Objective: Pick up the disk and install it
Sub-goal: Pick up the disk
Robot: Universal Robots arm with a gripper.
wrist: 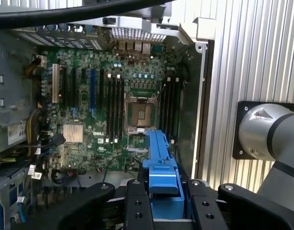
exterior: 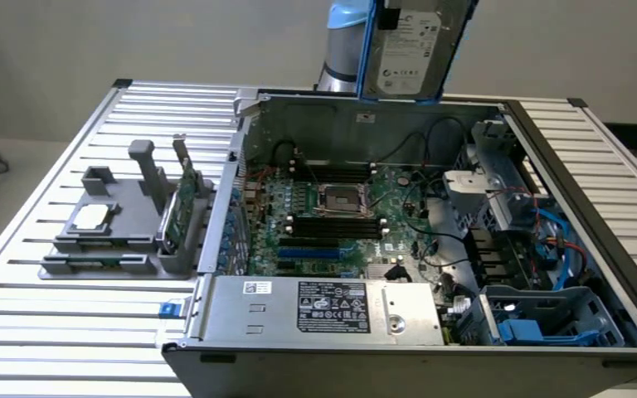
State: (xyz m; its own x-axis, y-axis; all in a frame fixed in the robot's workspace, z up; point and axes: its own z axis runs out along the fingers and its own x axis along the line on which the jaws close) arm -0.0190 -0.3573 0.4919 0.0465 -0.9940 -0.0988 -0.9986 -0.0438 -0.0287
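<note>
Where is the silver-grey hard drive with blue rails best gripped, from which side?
Pinch its broad flat faces near the top end, from above. The silver-grey hard drive hangs upright over the open computer case; the gripper clamps it there, its blue rail edge-on between the fingers, lower end free.

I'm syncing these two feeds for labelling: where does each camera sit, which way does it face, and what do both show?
Exterior view: off the arm, raised, looking down into the open computer case; the arm holds the disk above its far side.
Wrist view: on the wrist, looking down past the pincer, shut on the disk, at the motherboard.
Shared: disk, motherboard.
</note>
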